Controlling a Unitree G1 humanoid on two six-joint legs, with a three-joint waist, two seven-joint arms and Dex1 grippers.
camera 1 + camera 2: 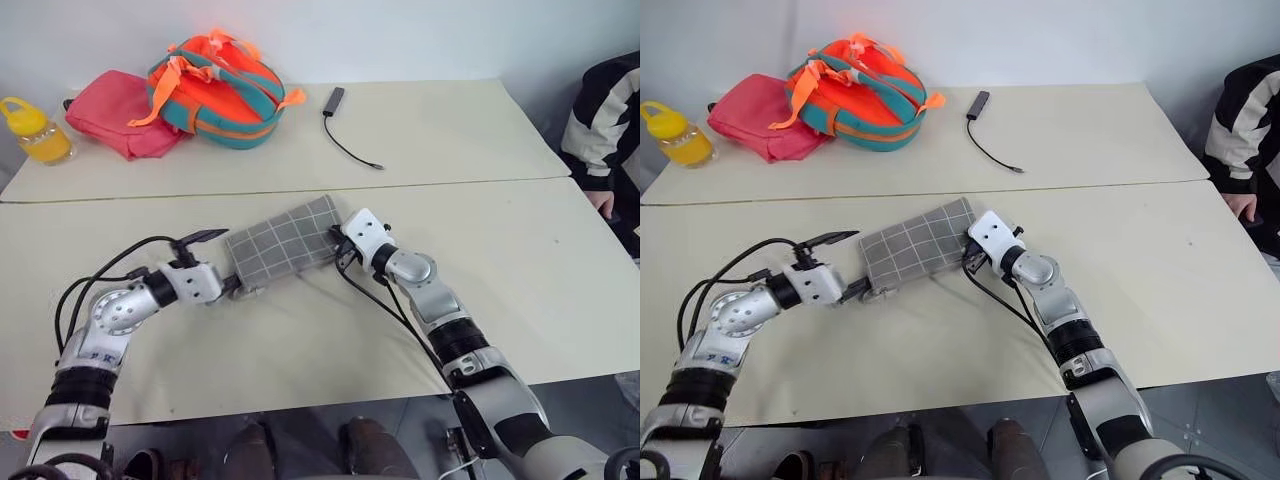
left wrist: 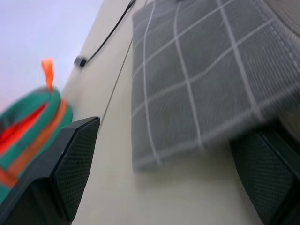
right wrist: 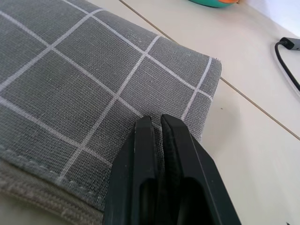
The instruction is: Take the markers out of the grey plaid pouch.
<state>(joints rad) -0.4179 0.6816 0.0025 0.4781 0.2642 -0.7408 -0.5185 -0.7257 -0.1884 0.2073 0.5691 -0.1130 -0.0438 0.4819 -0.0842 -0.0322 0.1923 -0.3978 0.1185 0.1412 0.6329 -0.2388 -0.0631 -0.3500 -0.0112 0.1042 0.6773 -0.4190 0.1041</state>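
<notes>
Because only cloth is pinched so far, calls for care.

Left eye view: finds the flat rectangular grey plaid fabric pouch with thin white grid lines (image 1: 285, 243) lying slantwise at centre frame on the cream tabletop (image 1: 520, 280). Places the black two-fingered right gripper (image 1: 337, 250) at its right end and the black two-fingered left gripper (image 1: 232, 262) at its lower-left end, jaws spread wide, one finger above the cloth and one below, holding nothing. Leaves the orange-and-teal backpack (image 1: 215, 90) and the thin black cable with adapter (image 1: 350, 140) well apart along the upper edge.

Right eye view: gives the same layout. Shows no way in from here; cannot tell whether the zip is open, and presumes the markers are hidden inside.

Left wrist view: puts the pouch's corner between the wide-apart fingers (image 2: 75, 159), touching neither.

Right wrist view: has the fingers (image 3: 161, 154) nearly together near the lower middle, nipping a small fold of the grey weave by the pouch's corner.

Risks, as judged: slipping off so thin a fold under any pull; dragging the whole pouch across the table rather than opening it if the left jaws close late or miss the edge; clamping a marker through the cloth and trapping it inside.
</notes>
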